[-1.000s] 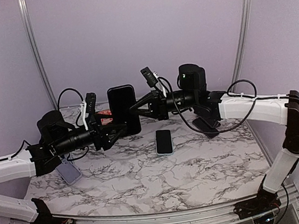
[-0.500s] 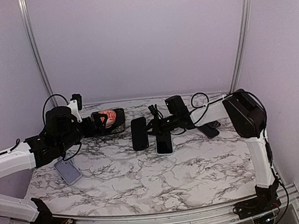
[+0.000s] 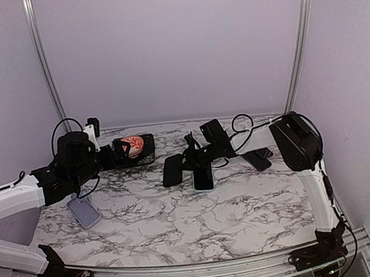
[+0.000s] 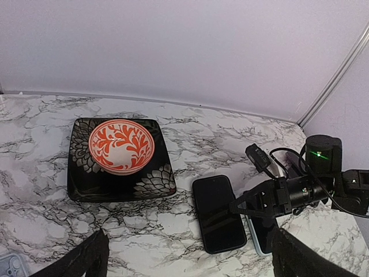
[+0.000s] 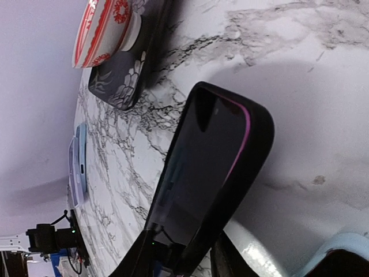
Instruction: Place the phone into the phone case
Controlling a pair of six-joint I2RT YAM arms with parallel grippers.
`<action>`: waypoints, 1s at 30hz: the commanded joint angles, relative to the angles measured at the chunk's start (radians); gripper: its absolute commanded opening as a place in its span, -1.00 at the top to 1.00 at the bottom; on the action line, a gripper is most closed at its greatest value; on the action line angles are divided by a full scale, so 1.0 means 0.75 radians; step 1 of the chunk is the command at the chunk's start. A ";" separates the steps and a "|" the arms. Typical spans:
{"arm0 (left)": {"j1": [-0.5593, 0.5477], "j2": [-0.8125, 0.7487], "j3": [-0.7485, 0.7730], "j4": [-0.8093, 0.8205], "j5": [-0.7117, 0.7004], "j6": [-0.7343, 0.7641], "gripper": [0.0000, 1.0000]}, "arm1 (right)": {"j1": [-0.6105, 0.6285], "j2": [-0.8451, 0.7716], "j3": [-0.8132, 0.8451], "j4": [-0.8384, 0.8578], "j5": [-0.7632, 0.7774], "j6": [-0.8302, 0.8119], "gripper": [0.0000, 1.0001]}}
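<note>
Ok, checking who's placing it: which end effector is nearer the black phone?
Right. The right end effector sits at one end of the black phone; the left end effector is off on the far side of the plate.

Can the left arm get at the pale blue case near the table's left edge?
Probably yes. The pale blue case lies flat and uncovered beside the left arm; the left gripper is open and empty, though it would have to turn back from the bowl.
</note>
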 commanded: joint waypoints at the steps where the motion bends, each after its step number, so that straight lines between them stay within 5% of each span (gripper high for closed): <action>1: 0.017 0.008 0.026 -0.023 0.003 -0.010 -0.98 | 0.010 -0.032 0.110 -0.224 0.207 -0.170 0.32; 13: 0.051 0.058 0.047 -0.172 -0.079 -0.109 -0.98 | 0.095 -0.313 0.246 -0.632 0.691 -0.464 0.32; 22: 0.111 0.096 0.026 -0.604 -0.233 -0.424 -0.98 | 0.133 -0.600 0.093 -0.939 1.520 -0.638 0.17; 30: 0.127 0.032 -0.116 -0.878 -0.329 -0.835 -0.98 | 0.133 -0.649 -0.004 -0.989 1.567 -0.745 -0.07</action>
